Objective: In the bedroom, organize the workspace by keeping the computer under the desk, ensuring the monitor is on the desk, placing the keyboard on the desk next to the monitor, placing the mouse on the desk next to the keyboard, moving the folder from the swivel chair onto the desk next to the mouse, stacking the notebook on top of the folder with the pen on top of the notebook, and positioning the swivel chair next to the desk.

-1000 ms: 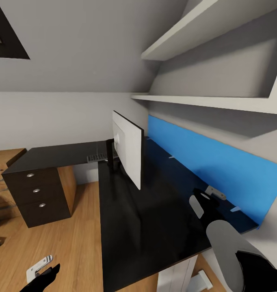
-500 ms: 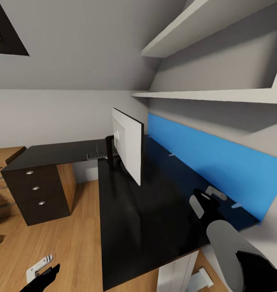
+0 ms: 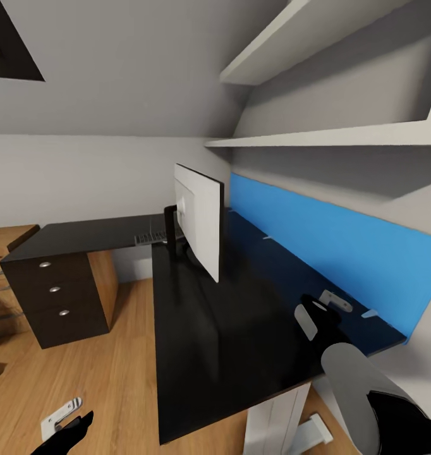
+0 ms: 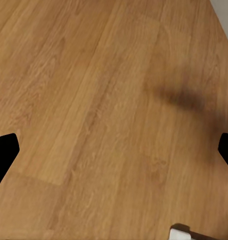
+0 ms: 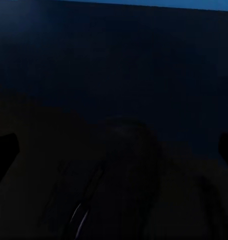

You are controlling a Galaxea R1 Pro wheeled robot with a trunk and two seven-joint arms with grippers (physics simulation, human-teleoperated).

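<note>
Hovering low over the worktop [image 3: 241, 341], the right tool [image 3: 313, 319] has its fingers spread wide with nothing between them. Straight under it its wrist camera gives us a dim rounded shape on the dark surface, which may be the mouse, though it is too dark to be sure. The left tool [image 3: 67, 424] hangs over the wooden floor [image 3: 114, 379], equally wide open and empty.

Below the right tool, under the worktop's near edge, stands a pale desk leg with a foot on the floor. Beyond the right tool and toward the left one, the monitor [image 3: 200, 230] stands upright on the worktop, showing us its pale back. Just behind it, farther still from the tool, lies the keyboard [image 3: 150, 239] on the other wing, to the right of the drawers [image 3: 54, 294].

We judge the hardware steps to be in hand: monitor and keyboard sit on the worktop close together. The next move, we think, calls for checking the mouse's place by the keyboard, then turning away to fetch the folder.

Against the frame a second ago, the whole picture has shifted a little, so the camera moved, not the furniture. Both tools keep their places in the view.
</note>
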